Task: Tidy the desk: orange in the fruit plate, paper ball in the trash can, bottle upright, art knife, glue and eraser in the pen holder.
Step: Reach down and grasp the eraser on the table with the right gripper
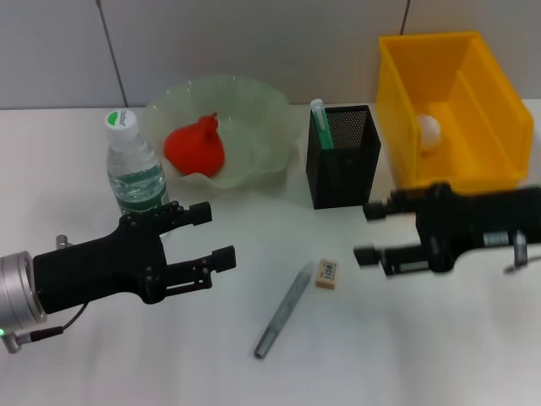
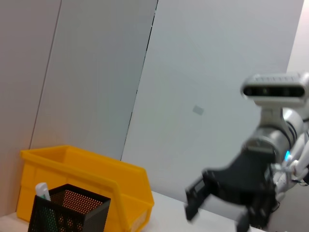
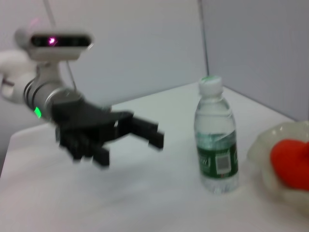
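Note:
The water bottle (image 1: 135,173) stands upright left of the pale green fruit plate (image 1: 270,127), which holds the red-orange fruit (image 1: 196,145). The black mesh pen holder (image 1: 342,161) holds the glue stick (image 1: 319,114). The paper ball (image 1: 429,128) lies in the yellow bin (image 1: 473,85). The eraser (image 1: 327,273) and the grey art knife (image 1: 283,309) lie on the table in front of the holder. My left gripper (image 1: 211,237) is open and empty, just in front of the bottle. My right gripper (image 1: 370,233) is open and empty, right of the eraser.
The right wrist view shows the left gripper (image 3: 145,137), the bottle (image 3: 216,140) and the plate (image 3: 270,150) with the fruit (image 3: 292,162). The left wrist view shows the right gripper (image 2: 217,215), the bin (image 2: 96,179) and the pen holder (image 2: 72,208). A grey wall stands behind.

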